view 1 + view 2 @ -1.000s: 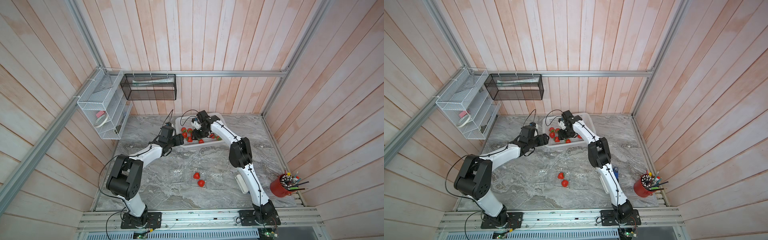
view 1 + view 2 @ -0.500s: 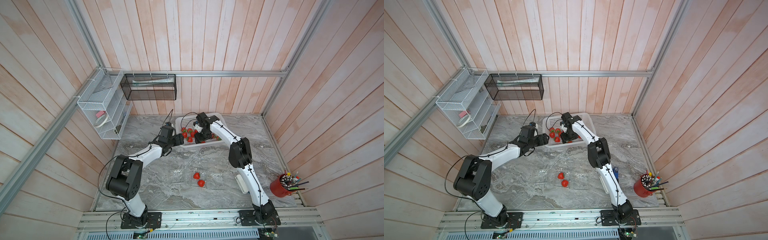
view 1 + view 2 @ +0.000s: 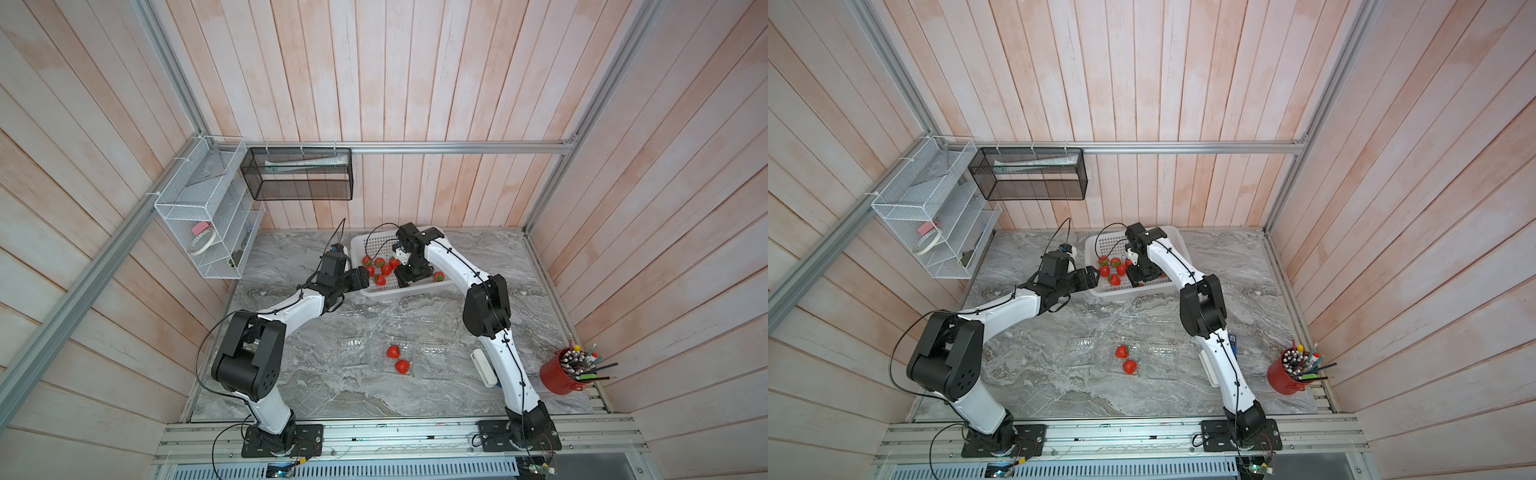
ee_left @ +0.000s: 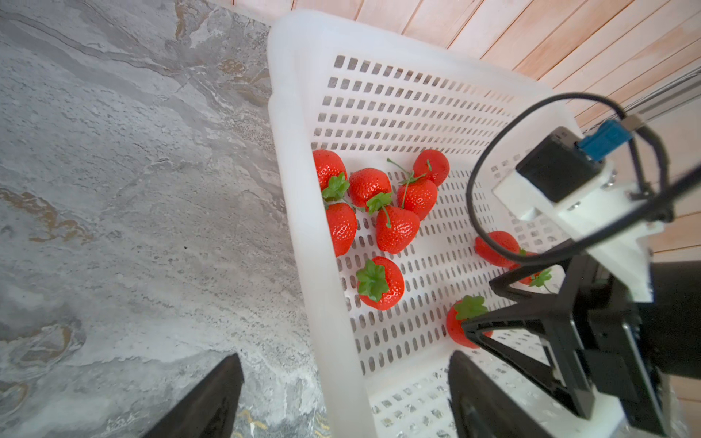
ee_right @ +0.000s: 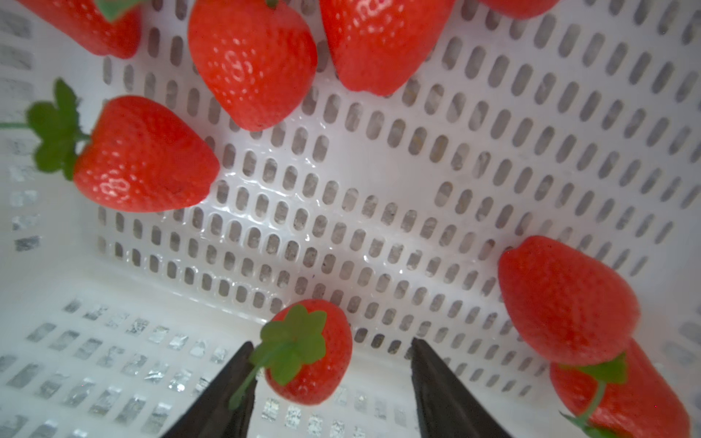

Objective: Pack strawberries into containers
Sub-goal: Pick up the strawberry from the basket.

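Note:
Several red strawberries (image 4: pixel 396 229) with green caps lie in the white perforated basket (image 3: pixel 376 239). My right gripper (image 5: pixel 333 386) is down inside it, open, with one strawberry (image 5: pixel 309 352) between its fingers; the berry rests close to one finger and stands clear of the other. My left gripper (image 4: pixel 341 394) is open and straddles the basket's left wall (image 4: pixel 303 235) without touching a berry. Two strawberries (image 3: pixel 393 351) (image 3: pixel 402 366) lie in a faint clear container (image 3: pixel 419 353) mid-table. Glints mark other containers (image 3: pixel 352 342).
A red pencil cup (image 3: pixel 559 376) stands at the right front edge. A white oblong object (image 3: pixel 483 368) lies beside the right arm's base link. A white wire shelf (image 3: pixel 208 216) and a black mesh basket (image 3: pixel 297 174) hang on the back-left walls.
My right gripper has shifted toward the basket's near wall, over a berry there. The left arm has barely moved, and its jaws stand slightly wider.

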You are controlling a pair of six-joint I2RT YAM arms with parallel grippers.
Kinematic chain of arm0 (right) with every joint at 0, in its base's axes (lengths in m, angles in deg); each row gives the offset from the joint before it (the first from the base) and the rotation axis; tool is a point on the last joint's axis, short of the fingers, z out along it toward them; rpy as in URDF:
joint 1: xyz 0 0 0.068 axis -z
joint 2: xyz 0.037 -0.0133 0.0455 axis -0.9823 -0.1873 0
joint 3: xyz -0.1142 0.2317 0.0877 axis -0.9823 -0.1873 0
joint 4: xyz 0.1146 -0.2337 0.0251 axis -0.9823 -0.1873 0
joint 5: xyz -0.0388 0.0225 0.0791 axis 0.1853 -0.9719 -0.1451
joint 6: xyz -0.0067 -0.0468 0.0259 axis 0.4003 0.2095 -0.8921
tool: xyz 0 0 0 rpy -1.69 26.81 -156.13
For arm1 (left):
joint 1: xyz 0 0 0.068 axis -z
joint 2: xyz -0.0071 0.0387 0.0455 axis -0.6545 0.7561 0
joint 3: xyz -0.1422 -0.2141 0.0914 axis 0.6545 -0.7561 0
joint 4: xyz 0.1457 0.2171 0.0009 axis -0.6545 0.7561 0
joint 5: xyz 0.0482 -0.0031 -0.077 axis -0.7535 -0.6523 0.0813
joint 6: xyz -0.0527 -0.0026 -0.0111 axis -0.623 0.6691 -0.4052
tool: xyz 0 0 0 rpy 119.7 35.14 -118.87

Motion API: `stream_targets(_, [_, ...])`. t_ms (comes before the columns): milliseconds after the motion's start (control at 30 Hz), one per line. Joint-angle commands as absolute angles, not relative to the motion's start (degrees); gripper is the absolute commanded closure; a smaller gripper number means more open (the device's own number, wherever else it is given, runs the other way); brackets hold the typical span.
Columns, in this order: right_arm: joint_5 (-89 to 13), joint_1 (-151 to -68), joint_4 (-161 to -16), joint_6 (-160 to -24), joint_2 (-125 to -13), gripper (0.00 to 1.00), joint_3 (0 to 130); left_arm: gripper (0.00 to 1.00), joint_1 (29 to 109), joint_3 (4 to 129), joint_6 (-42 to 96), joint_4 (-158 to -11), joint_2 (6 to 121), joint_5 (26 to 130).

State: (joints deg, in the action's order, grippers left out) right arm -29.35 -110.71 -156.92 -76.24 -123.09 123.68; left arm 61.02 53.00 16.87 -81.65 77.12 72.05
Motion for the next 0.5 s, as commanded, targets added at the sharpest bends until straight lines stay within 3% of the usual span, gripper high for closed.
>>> stream_targets(0, [-30.7, -110.5, -159.1, -76.6, -124.3, 0.38, 124.8, 0.13, 60.9, 52.0, 16.9, -82.7, 76.0, 72.7])
stream_targets(200, [-31.9, -110.6, -159.0, -76.7, -126.1, 0.4, 124.8, 0.12, 60.9, 51.6, 17.2, -82.4, 75.4, 71.9])
stream_targets(467, [-32.7, -110.5, -158.8, -76.9, -127.3, 0.56, 125.5, 0.12, 60.9, 51.8, 16.9, -82.3, 75.5, 72.0])
